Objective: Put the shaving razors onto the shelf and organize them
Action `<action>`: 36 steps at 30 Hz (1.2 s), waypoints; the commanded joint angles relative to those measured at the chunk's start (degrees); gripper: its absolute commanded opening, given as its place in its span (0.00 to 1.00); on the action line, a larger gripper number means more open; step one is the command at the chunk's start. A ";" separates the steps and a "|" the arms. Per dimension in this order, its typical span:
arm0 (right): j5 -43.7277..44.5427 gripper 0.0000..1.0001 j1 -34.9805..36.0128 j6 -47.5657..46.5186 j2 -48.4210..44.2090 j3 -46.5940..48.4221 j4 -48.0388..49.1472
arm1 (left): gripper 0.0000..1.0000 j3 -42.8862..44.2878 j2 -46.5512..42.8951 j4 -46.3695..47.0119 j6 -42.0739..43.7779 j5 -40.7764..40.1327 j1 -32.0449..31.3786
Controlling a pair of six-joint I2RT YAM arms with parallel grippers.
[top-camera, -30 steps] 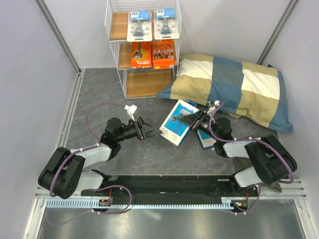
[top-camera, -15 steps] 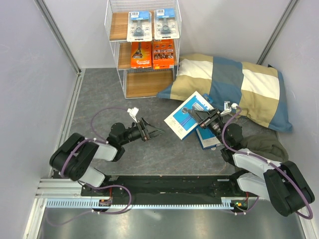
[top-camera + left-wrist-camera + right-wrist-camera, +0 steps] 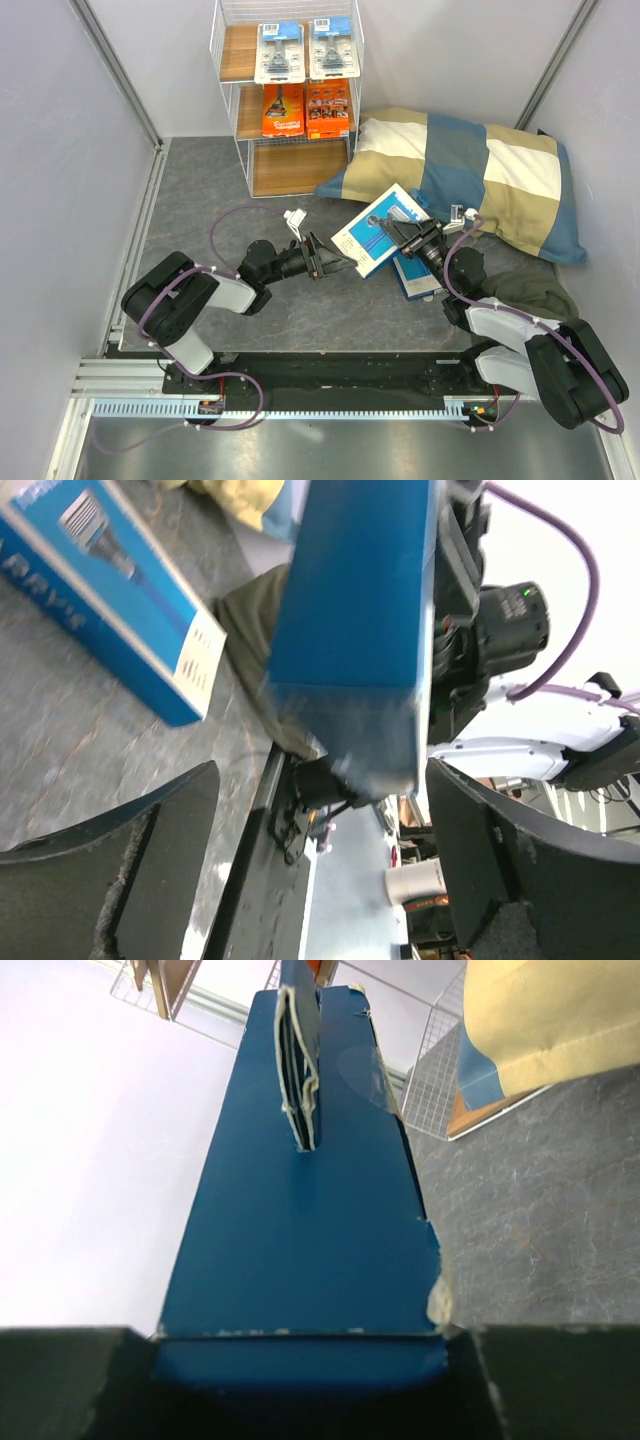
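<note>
My right gripper [image 3: 408, 234] clamps the light, stiff blue box [image 3: 375, 228]; I judge my spread left gripper [image 3: 347, 266] should pinch its flat faces ahead.

Bright, even light overhead, shadows faint. My left wrist camera blurs the lower end of the blue box [image 3: 350, 620]; my right wrist's backdrop glares white.

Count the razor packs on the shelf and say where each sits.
4. Two clear blister packs side by side on the top tier; two orange packs on the middle tier. None seems hidden.
</note>
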 commanded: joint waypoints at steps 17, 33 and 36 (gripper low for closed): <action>-0.42 0.46 0.22 0.41 -0.48 -1.23 2.99 | 0.11 7.92 8.57 21.69 -4.98 -0.45 -2.48; 1.69 0.95 -0.13 -4.07 -7.95 -1.67 -8.96 | 0.04 -3.58 6.20 21.69 -7.27 -0.18 11.05; 1.69 0.95 -0.31 -4.16 -7.95 -1.67 -9.66 | 0.04 -7.36 5.49 21.69 -7.71 -1.32 13.78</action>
